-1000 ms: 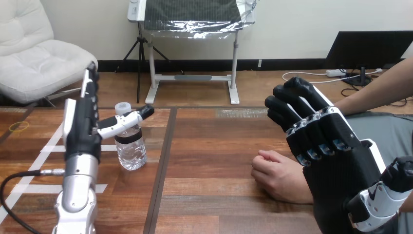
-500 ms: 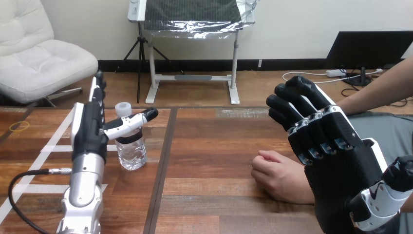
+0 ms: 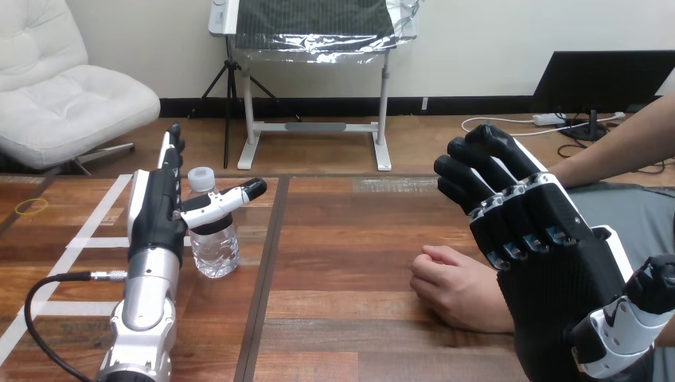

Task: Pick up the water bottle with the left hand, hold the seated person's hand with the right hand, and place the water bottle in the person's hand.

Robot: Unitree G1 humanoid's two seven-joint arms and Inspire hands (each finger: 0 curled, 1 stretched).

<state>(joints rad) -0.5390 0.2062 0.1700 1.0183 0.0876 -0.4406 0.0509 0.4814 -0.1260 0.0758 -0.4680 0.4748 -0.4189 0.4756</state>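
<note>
Two robot hands were over the worktop [image 3: 342, 239], and we placed everything by the bottle [image 3: 215, 248]. The bottle stood upright on the worktop, clear, with a white cap [image 3: 200, 177] and a dark band below its shoulder.

Just left of the bottle, the left robot hand [image 3: 158, 219] stood edge-on, its fingers [image 3: 167, 159] straight and close together, reaching past the bottle toward the far side. Its thumb [image 3: 231, 197] stuck out to the right and crossed in front of the bottle's shoulder, below the cap. We could not tell whether it touched. The hand was spread and gripped nothing.

Well right of the bottle, the person's hand [image 3: 455, 288] lay on the worktop as a loose fist. Farther right of the bottle, the right robot hand [image 3: 549, 267] was raised off the worktop with its black side toward us. Its fingers were apart, only lightly bent, and held nothing. It stood just beside the fist and in front of the person's wrist. We could not tell whether the two touched.
</note>
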